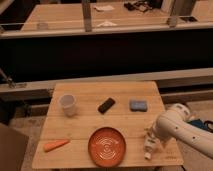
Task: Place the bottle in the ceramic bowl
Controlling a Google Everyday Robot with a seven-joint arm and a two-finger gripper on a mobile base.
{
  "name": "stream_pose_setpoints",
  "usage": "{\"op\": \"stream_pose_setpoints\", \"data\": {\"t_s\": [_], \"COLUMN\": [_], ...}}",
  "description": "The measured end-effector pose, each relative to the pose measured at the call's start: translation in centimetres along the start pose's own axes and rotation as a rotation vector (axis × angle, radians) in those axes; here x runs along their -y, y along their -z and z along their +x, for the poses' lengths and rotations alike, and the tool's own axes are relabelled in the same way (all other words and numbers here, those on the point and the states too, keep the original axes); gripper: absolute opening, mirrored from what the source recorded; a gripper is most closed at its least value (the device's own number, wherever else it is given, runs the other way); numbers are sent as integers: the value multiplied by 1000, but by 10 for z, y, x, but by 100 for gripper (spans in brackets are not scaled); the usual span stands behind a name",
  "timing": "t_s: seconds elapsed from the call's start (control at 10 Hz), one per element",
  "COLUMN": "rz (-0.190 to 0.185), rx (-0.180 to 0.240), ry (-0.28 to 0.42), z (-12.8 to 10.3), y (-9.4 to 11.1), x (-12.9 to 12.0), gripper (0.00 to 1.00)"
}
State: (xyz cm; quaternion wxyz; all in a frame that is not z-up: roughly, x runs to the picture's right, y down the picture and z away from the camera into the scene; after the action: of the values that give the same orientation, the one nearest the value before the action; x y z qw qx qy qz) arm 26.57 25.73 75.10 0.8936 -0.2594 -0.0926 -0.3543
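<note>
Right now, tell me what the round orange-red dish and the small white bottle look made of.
Round orange-red dish: likely glazed ceramic; smooth face with pale concentric rings. Small white bottle: probably plastic, white with dark markings. The gripper is at the bottle, right of the dish.
</note>
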Motion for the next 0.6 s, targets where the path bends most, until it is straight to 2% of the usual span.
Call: {"op": "stream_pose_setpoints", "data": {"t_s": [0.1,0.3,0.4,0.6], "rz": [1,8,11,25], "rx": [2,9,10,14], "ry": [3,0,1,0], "z": [-1,-2,-2,-3], "y": [-2,-5,-6,-9], "x": [0,-1,-1,1], "gripper": [72,60,58,49]}}
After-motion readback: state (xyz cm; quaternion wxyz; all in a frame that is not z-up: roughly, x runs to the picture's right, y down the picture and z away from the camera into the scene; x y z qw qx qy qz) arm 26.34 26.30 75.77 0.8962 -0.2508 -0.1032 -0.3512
